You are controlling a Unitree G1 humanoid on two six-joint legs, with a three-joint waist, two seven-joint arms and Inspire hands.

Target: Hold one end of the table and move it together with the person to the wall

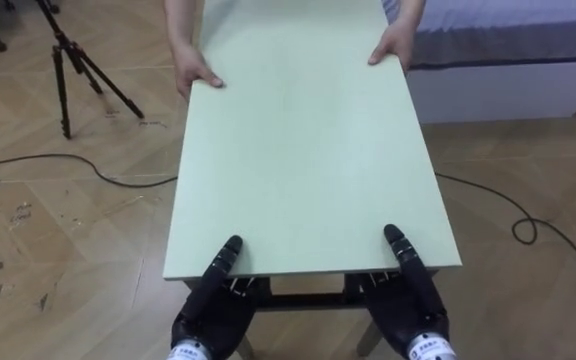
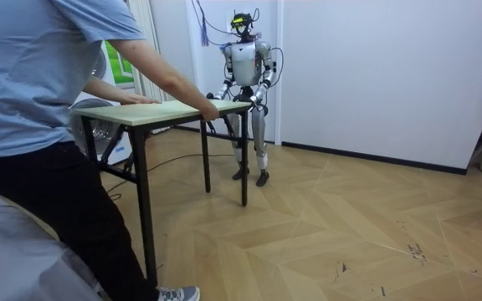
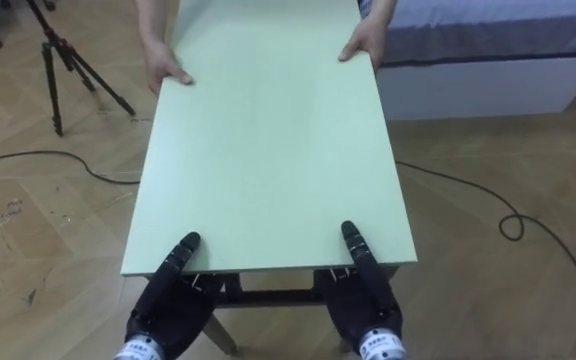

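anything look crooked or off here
Nothing stands out. The table looks level, the person's hands hold its side edges, and the left hand and right hand are at its near edge.

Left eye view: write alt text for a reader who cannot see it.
A pale green rectangular table top stretches ahead, the robot's black left hand and right hand at its near edge, a person's hands gripping the side edges.

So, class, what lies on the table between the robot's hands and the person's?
Nothing: bare tabletop from left hand and right hand to the person's hands, in both eye views.
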